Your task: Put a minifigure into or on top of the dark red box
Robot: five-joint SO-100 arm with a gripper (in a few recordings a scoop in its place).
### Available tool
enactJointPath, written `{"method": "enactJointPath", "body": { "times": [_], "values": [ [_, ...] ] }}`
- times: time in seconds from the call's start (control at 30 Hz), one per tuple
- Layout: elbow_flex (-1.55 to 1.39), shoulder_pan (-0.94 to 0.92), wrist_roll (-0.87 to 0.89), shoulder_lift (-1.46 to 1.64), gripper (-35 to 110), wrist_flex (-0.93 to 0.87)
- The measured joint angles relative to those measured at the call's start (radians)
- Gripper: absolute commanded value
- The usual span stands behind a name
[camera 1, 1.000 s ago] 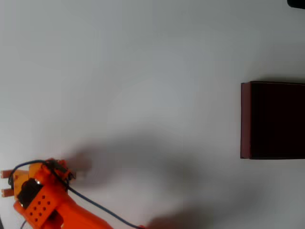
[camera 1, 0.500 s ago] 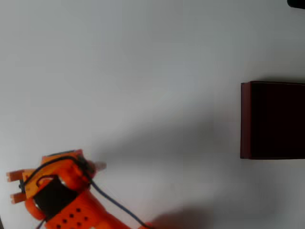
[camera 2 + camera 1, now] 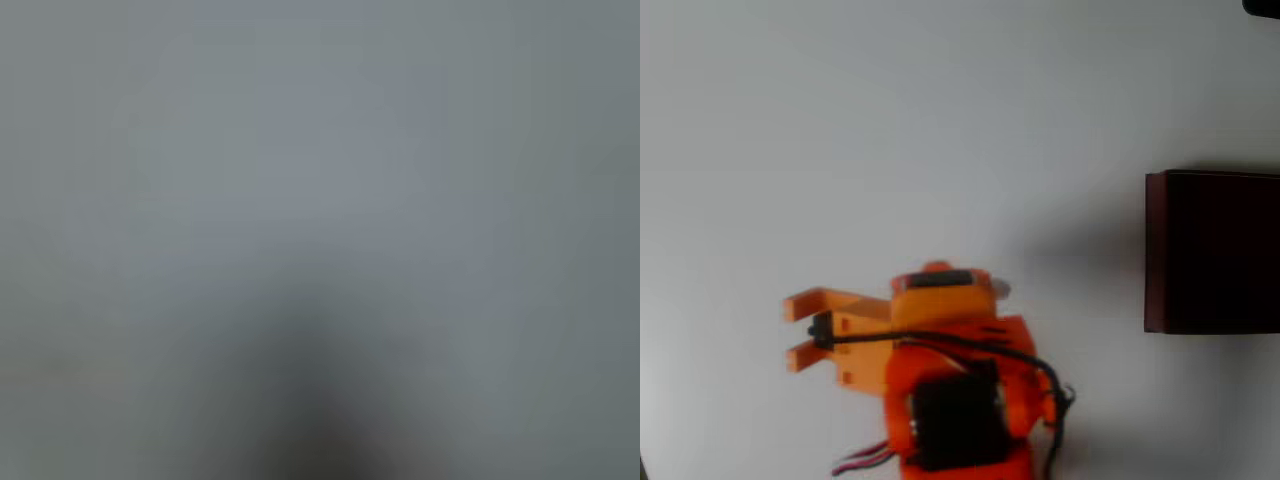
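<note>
Hovering pincer (image 3: 995, 289) well apart from dark red box's (image 3: 1155, 250) left wall.

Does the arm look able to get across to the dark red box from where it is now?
Probably yes. In the overhead view only bare white table lies between the orange arm and the dark red box at the right edge.

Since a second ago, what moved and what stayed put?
In the overhead view the orange arm swung from the lower left corner rightward, toward the dark red box. A pale bit, possibly the minifigure, rides at its tip. The box and white table stayed as they were.
</note>
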State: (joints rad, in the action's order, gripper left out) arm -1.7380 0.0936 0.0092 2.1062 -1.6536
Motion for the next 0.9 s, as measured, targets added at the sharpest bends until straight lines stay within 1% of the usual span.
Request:
{"method": "enactJointPath", "body": {
  "times": [0.17, 0.37, 0.57, 0.9],
  "values": [
    [0.028, -0.166, -0.123, -0.075, 0, 0.041],
    [0.095, -0.311, -0.196, -0.201, 0, 0.117],
    [0.276, -0.405, -0.225, -0.407, 0, 0.123],
    [0.707, -0.537, -0.275, -0.815, 0, 0.087]
  ]
}}
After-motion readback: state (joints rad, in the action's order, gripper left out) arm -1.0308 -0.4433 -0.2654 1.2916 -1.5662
